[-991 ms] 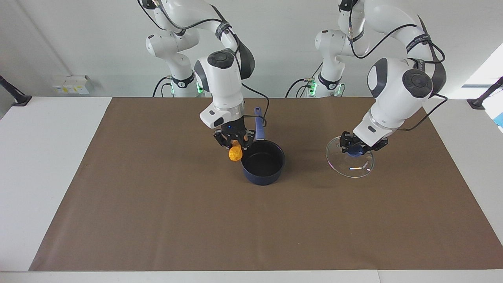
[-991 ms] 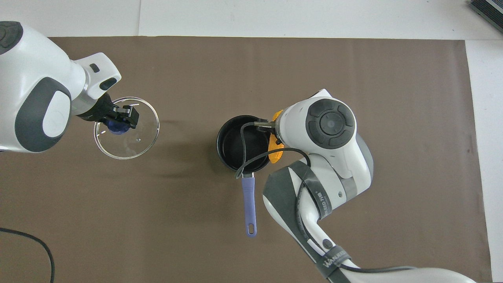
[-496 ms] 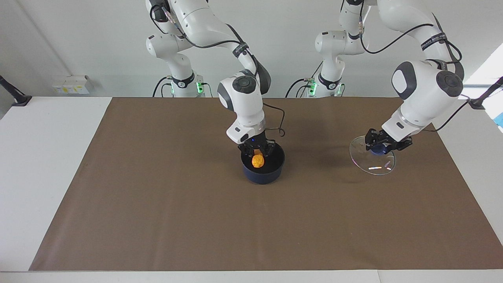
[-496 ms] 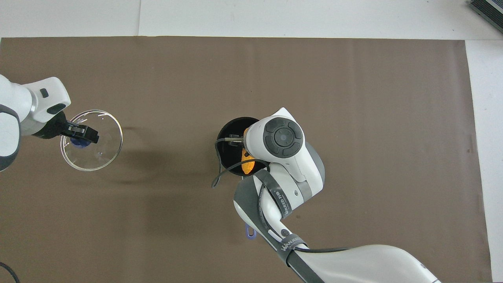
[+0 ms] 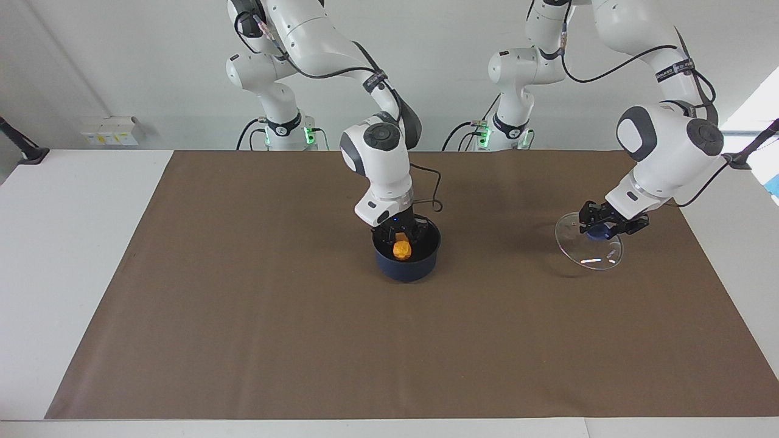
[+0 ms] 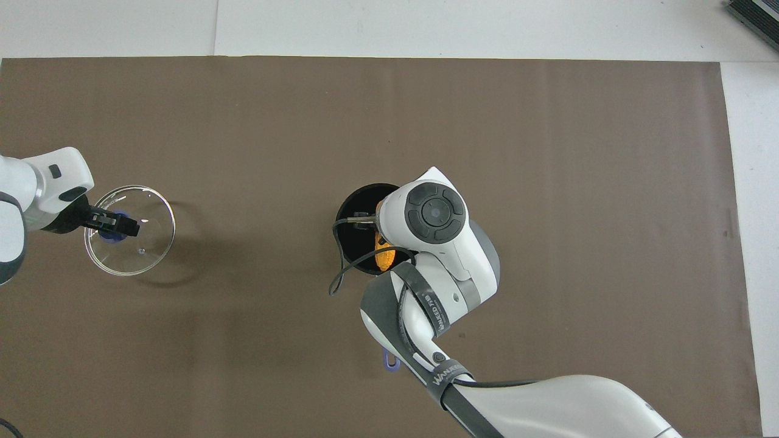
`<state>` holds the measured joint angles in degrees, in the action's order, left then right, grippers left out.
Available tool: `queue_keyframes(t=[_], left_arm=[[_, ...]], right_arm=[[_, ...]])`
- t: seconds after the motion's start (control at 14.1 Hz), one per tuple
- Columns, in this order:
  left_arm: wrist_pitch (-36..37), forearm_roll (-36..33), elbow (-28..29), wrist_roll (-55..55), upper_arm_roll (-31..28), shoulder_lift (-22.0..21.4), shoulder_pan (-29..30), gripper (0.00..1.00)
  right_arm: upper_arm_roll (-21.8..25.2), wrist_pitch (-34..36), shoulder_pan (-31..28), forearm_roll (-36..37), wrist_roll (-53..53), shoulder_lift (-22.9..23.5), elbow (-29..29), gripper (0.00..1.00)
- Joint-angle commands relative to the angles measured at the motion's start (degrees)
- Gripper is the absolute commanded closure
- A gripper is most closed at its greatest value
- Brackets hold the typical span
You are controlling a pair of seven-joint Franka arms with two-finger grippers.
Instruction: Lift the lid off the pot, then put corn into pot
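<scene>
The dark blue pot point(image 5: 405, 271) stands mid-table on the brown mat, uncovered. My right gripper point(image 5: 400, 238) is down inside the pot's mouth, shut on the orange-yellow corn point(image 5: 401, 250), which hangs within the rim. In the overhead view the right wrist covers the right part of the pot point(image 6: 356, 213). Only a bit of the corn point(image 6: 384, 260) and the handle's tip point(image 6: 389, 363) show there. My left gripper point(image 5: 599, 230) is shut on the blue knob of the glass lid point(image 5: 593, 252). It holds the lid tilted, low over the mat at the left arm's end, as the overhead view also shows point(image 6: 143, 240).
The brown mat point(image 5: 243, 316) covers most of the white table. The right wrist's black cable point(image 6: 339, 271) loops over the pot's rim. A small white box point(image 5: 109, 131) sits at the table's edge near the right arm's base. A dark object point(image 6: 754, 15) lies off the mat.
My right gripper carried the corn from beside the pot to over it and lowered it into the mouth. My left gripper carried the lid outward toward the left arm's end and lower.
</scene>
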<state>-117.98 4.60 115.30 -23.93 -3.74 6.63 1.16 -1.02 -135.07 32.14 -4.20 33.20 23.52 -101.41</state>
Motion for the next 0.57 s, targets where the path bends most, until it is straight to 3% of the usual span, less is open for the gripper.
queue_keyframes(t=[0.0, 0.5], left_arm=[[-4.18, 0.32, 4.31, -1.21, 0.58, -1.45, 1.21, 1.0], [-13.77, 0.32, 10.03, -1.21, 0.66, 0.4, 1.13, 1.0]], right_arm=[[-0.65, -0.02, -1.29, -1.78, -2.7, 1.87, 3.05, 1.0], [-0.65, -3.62, 0.91, -4.59, -2.52, 3.55, 3.42, 1.0]])
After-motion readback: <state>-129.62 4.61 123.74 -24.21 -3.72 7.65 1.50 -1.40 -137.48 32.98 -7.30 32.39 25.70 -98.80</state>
